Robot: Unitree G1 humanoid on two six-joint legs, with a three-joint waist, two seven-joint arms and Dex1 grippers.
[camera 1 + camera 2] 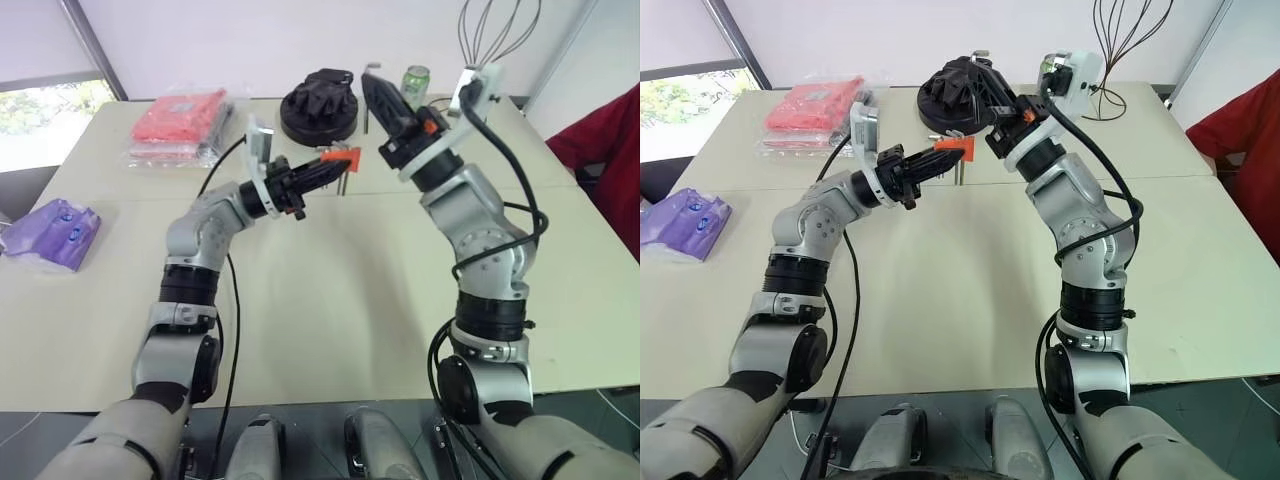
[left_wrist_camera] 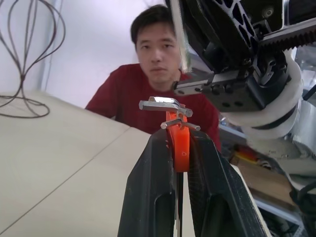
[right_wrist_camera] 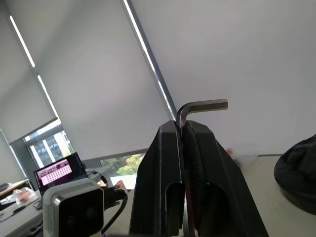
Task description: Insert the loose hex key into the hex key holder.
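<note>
Both sets of jaws are clamped on parts. Left gripper [image 1: 330,170] has its jaws pinched on the hex key holder [image 2: 178,143], the orange-red block standing between my two black fingers [image 2: 150,197], short metal keys sticking out of its far end. Right gripper [image 3: 180,129] has its jaws clenched on the loose hex key [image 3: 200,106]; the bent short end pokes out past the tips. Both hands are raised above the table [image 1: 330,300], tips near each other, right one higher. Key and holder look apart, though the gap is hard to judge. Beyond: red packet [image 1: 180,125], black round object [image 1: 320,105], purple bag [image 1: 50,232], and a person in a red top [image 2: 148,101].
</note>
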